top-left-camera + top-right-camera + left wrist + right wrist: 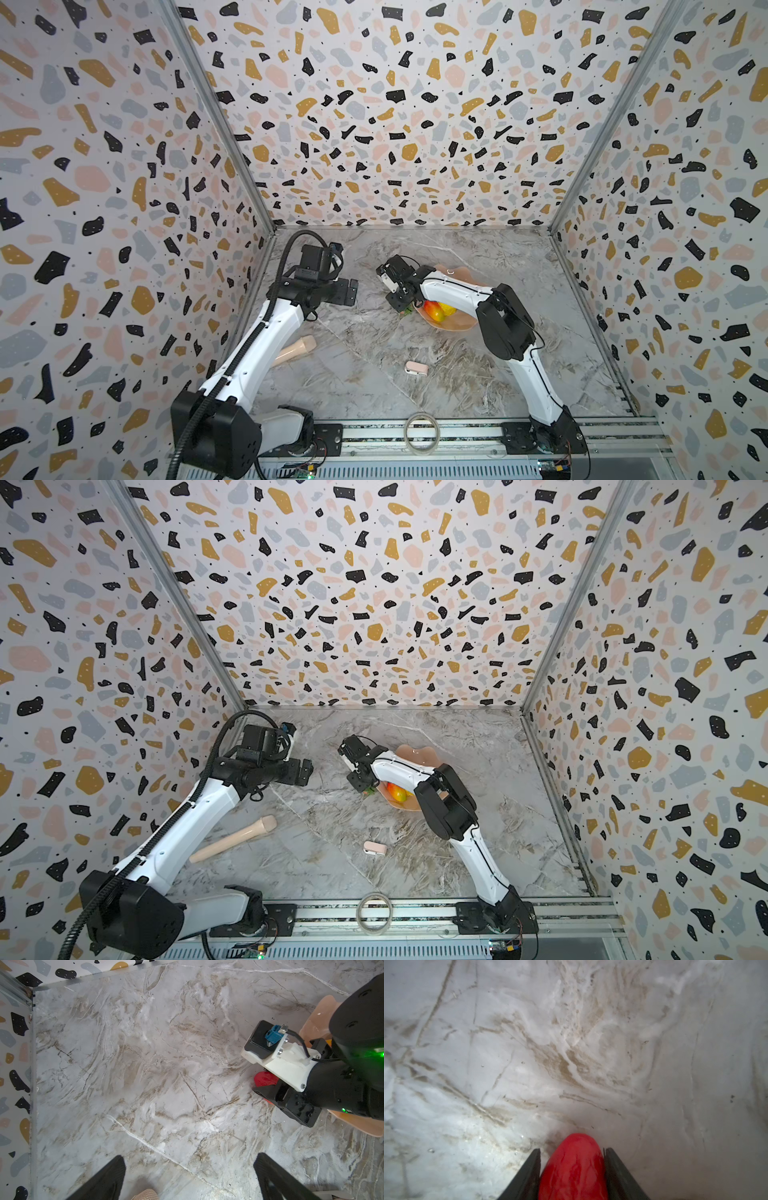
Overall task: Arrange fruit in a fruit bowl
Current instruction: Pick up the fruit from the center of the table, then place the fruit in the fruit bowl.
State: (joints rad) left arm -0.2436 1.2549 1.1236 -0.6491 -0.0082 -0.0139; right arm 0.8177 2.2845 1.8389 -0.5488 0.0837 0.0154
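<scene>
Strawberry (pixel 574 1167) — one, in right jaws; bowl (pixel 455 325): one mango (pixel 432 312), one yellow fruit (pixel 449 308).

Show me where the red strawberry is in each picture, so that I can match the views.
In both top views: the strawberry is mostly hidden; a small bit peeks out under the right gripper, beside the bowl.
Left wrist view: a red patch under the white camera mount.
Right wrist view: large, at the bottom centre.
Shared landmark: the right gripper, closed on it.
</scene>
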